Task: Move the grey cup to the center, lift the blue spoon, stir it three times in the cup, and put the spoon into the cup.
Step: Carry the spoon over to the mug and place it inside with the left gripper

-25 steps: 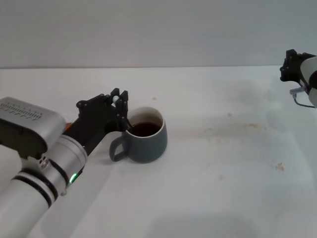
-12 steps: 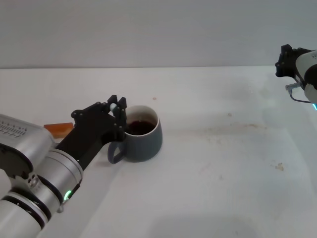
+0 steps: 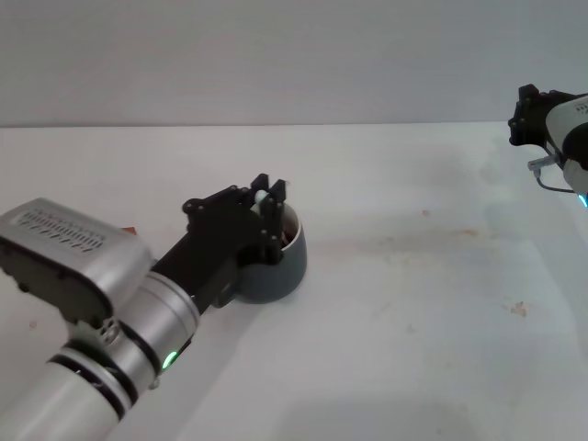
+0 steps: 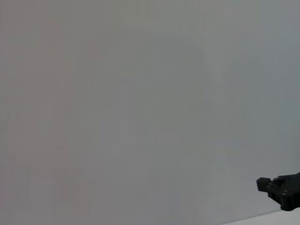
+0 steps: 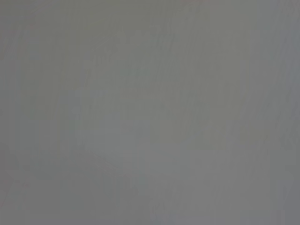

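The grey cup (image 3: 285,266) stands left of the table's middle in the head view; my left arm hides its handle and most of its opening. A sliver of its inside shows at the rim. My left gripper (image 3: 267,197) hangs over the cup's mouth, shut on the blue spoon (image 3: 261,195). Only the spoon's pale handle tip shows between the fingers; the rest is hidden. My right gripper (image 3: 525,115) is parked high at the far right, well away from the cup. It also shows in the left wrist view (image 4: 281,186).
The white table (image 3: 413,303) has faint brown stains right of the cup. A small orange-brown object (image 3: 131,230) peeks out behind my left arm. Both wrist views show mostly a plain grey wall.
My left gripper with the spoon has swung right, from the cup's left rim to over its opening. My arm now hides the handle. The right arm has barely moved.
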`<act>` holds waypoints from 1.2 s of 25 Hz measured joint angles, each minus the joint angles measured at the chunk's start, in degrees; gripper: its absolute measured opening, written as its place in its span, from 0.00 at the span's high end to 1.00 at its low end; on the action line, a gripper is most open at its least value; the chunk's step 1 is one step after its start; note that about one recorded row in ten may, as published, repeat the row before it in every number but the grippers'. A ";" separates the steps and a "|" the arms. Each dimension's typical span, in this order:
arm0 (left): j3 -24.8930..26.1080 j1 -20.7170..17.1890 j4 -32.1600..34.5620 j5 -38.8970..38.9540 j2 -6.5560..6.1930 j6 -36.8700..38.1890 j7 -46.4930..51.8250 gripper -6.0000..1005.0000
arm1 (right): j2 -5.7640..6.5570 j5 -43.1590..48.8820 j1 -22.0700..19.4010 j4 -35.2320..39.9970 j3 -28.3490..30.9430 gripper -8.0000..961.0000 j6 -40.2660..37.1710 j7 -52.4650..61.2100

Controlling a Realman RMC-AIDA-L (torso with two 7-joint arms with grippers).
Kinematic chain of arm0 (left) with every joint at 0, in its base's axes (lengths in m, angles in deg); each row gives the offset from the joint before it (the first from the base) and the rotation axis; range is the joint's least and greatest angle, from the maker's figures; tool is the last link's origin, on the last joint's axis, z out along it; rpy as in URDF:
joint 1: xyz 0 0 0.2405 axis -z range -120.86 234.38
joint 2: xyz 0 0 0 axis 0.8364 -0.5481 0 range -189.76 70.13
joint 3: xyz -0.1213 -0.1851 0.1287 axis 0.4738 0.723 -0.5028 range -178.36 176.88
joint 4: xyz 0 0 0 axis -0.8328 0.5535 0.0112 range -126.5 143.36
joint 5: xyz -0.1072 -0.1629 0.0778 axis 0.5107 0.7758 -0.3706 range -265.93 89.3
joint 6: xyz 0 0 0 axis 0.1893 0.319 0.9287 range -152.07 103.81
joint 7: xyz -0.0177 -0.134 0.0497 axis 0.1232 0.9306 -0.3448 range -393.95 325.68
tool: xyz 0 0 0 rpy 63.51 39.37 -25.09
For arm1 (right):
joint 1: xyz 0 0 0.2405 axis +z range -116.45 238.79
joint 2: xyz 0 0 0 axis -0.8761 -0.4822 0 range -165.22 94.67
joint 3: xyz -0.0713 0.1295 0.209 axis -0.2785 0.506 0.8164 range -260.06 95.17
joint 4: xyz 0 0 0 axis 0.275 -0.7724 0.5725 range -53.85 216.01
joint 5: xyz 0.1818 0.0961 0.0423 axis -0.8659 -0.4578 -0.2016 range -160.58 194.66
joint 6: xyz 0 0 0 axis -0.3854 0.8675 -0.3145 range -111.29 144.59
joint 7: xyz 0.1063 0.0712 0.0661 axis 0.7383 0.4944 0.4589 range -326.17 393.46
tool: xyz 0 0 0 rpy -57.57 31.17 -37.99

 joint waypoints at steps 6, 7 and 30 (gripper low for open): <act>0.14 3.29 4.08 0.00 1.03 1.59 0.17 0.79 | -0.11 0.66 -1.05 -1.13 0.10 0.98 0.00 0.00; 0.33 4.57 5.92 0.06 1.32 2.46 0.18 0.79 | -0.16 0.89 -1.46 -1.55 0.22 0.98 0.00 0.00; 6.08 9.10 16.73 0.49 1.43 8.52 2.54 0.78 | -0.31 1.64 -1.76 -2.19 0.03 0.98 0.47 0.00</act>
